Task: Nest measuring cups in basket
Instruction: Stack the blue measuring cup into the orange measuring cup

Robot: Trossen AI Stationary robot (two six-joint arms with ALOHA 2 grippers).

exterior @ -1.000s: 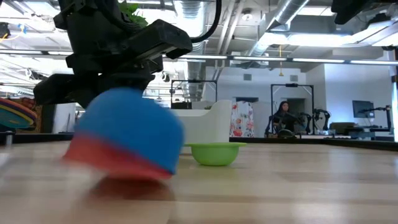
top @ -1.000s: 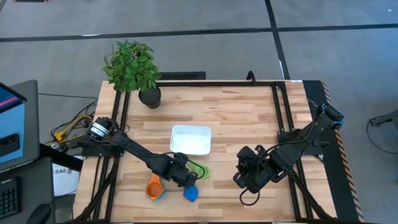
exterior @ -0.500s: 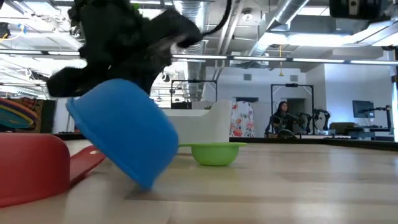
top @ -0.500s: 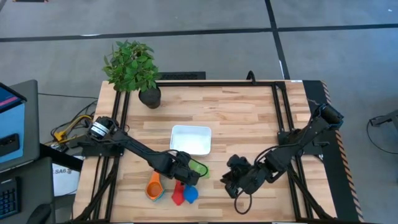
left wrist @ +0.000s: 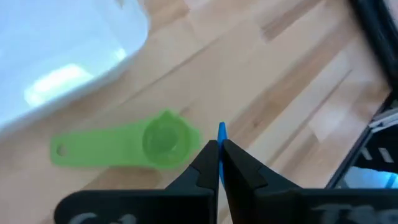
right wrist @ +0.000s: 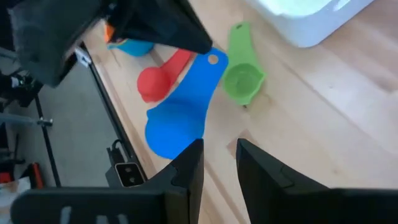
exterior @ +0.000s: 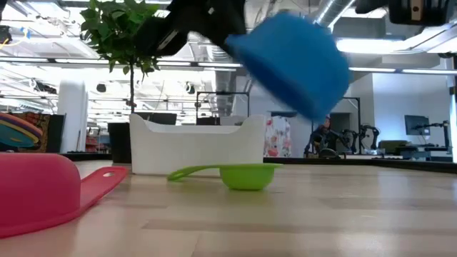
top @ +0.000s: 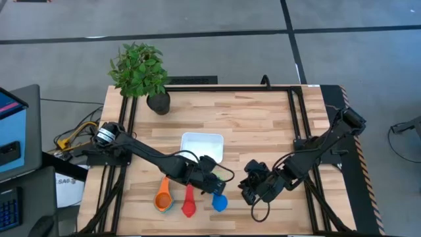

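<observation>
Clamped shut on the flat handle of a blue plastic measuring cup (top: 219, 203), the left gripper (top: 212, 186) is seen holding it off the light wooden table (top: 263, 125), just in front of the shallow white rectangular plastic basket (top: 202, 147). A small gap is kept between the fingers of the right gripper (top: 250, 191), nothing being held, close beside that cup. A small green plastic cup (left wrist: 163, 142) is laid on the table near the basket. A red plastic cup (top: 189, 205) and nested orange and light blue cups (top: 163, 197) lie near the table's front edge.
</observation>
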